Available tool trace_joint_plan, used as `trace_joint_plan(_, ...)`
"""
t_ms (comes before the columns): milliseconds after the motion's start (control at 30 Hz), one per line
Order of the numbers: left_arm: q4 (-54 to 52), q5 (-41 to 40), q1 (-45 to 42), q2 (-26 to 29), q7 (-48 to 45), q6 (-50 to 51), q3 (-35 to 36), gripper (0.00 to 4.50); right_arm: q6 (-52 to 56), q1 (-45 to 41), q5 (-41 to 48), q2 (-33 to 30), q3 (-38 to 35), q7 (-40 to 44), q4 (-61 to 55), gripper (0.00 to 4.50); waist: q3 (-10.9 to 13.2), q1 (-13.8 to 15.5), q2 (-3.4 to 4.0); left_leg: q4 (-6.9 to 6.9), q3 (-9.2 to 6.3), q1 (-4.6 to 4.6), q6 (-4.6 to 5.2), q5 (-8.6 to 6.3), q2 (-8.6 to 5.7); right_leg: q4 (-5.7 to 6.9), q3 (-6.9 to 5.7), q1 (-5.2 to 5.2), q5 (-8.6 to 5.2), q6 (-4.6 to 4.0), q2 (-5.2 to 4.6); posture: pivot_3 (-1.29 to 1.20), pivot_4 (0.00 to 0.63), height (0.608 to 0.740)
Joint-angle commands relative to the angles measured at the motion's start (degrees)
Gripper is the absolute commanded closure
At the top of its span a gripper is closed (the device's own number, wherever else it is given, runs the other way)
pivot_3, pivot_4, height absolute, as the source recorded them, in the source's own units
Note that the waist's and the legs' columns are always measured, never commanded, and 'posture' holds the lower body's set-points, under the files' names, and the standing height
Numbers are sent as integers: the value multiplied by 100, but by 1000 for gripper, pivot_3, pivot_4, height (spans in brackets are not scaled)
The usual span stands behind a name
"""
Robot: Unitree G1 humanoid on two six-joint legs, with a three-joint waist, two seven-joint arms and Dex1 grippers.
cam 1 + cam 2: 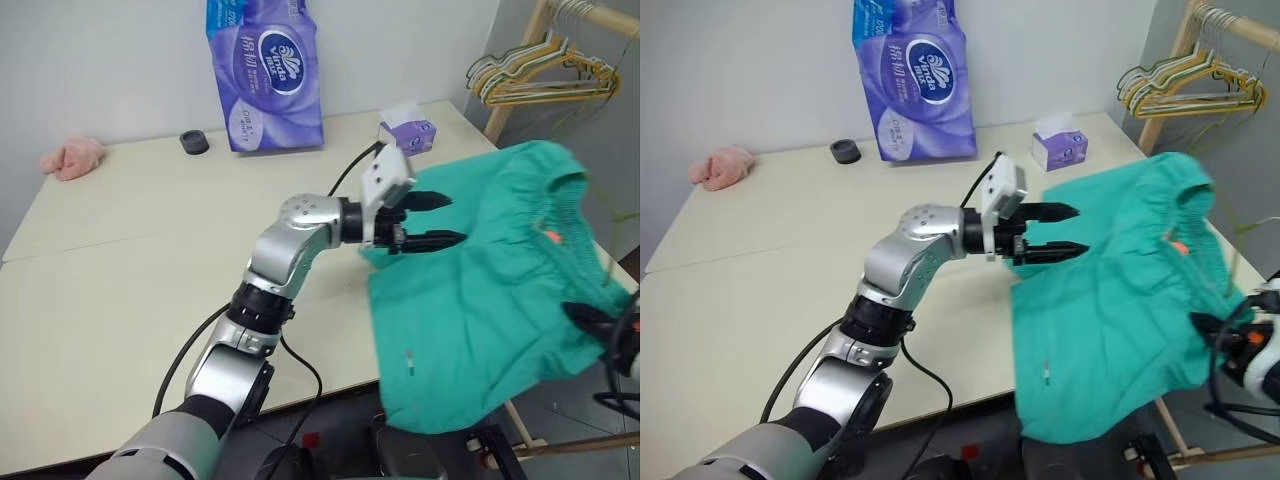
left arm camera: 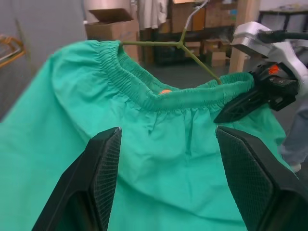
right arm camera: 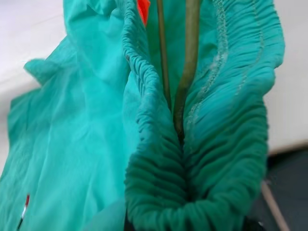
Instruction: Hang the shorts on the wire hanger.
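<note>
The teal-green shorts (image 1: 480, 300) hang spread out past the table's right edge, with the gathered waistband (image 2: 144, 86) uppermost. The olive wire hanger (image 2: 192, 53) runs down into the waistband, and its wire lies between the bunched folds (image 3: 185, 72). My right gripper (image 1: 592, 322) at the far right is shut on the waistband where the wire enters, and its black fingers (image 2: 245, 103) pinch the cloth. My left gripper (image 1: 448, 220) points level at the shorts' near side. Its fingers stand open with nothing between them, just short of the cloth.
On the cream table (image 1: 150, 260) stand a purple tissue pack (image 1: 265, 70), a small tissue box (image 1: 405, 130), a black round cap (image 1: 194, 142) and a pink cloth lump (image 1: 72, 157). A wooden rack with several hangers (image 1: 540, 75) stands at the back right.
</note>
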Motion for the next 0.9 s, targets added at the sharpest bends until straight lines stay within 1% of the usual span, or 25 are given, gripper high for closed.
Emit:
trace_joint_plan(33, 60, 29, -213, -183, 151, -301, -30, 1201, -279, 123, 1173, -592, -426, -1132, 498, 4500, 20, -64, 7, -5, 8, -8, 7, -4, 2, -27, -1, 0, 0, 0, 2, -429, 197, 740)
trace_joint_plan(100, 181, 95, -294, -296, 275, -411, -48, 1201, -825, 444, 1977, -1054, -390, -1946, 981, 4500, 37, -122, 1, -8, 26, -8, 24, -14, 2, -35, 8, 1, -2, 5, 1, -432, 201, 740)
trace_joint_plan(200, 194, 22, -333, -396, 246, -464, -60, 1201, -1639, 973, 2960, -1741, -265, -2903, 1509, 4500, 65, -183, -6, -12, 48, -7, 31, -18, 3, -49, 24, 0, -4, 8, 2, -436, 207, 740)
trace_joint_plan(300, 198, -36, -426, -541, 112, -592, -131, 1201, -2097, 901, 3176, -2531, -59, -3399, 2450, 4500, 107, -283, -16, -10, 84, -3, 41, -23, 0, -66, 62, 1, 2, 24, 4, -431, 215, 740)
trace_joint_plan(367, 249, -37, -519, -611, 71, -641, -140, 1201, -2272, 819, 3250, -2860, 106, -3527, 2910, 4500, 137, -318, -21, -10, 105, -3, 53, -28, -3, -95, 90, 4, 16, 48, 5, -425, 219, 740)
trace_joint_plan(400, 282, -36, -568, -647, 55, -673, -131, 1201, -2301, 763, 3247, -2992, 193, -3512, 3104, 4500, 154, -323, -29, -12, 118, -5, 62, -32, 1, -122, 105, 7, 29, 65, 11, -425, 219, 740)
trace_joint_plan(467, 319, -31, -644, -709, 62, -707, -115, 1201, -2320, 675, 3218, -3192, 325, -3454, 3373, 4500, 173, -330, -45, -11, 137, -8, 80, -43, 1, -139, 130, 8, 33, 72, 12, -419, 226, 740)
trace_joint_plan(533, 315, -53, -686, -756, 93, -686, -106, 1201, -2381, 586, 3242, -3297, 417, -3519, 3559, 4500, 187, -319, -45, -11, 156, -9, 97, -53, 1, -150, 148, 7, 33, 81, 11, -404, 234, 740)
trace_joint_plan(667, 324, -21, -743, -892, 70, -807, -210, 1201, -2394, 13, 2832, -3663, 939, -3258, 4626, 4500, 242, -286, -34, -9, 176, -19, 114, -65, -3, -153, 163, -2, 27, 98, 3, -394, 241, 740)
trace_joint_plan(800, 399, 3, -812, -996, 83, -892, -237, 1201, -2295, -580, 1994, -4069, 1500, -2658, 5552, 4500, 320, -266, -24, -9, 182, -25, 116, -66, -5, -155, 167, -9, 26, 104, -1, -384, 245, 740)
trace_joint_plan(900, 492, 34, -867, -1061, 103, -991, -259, 1201, -2181, -1054, 1497, -4248, 1919, -2204, 6005, 4500, 350, -263, -10, -11, 185, -29, 116, -67, -5, -154, 170, -15, 26, 106, -2, -382, 245, 740)
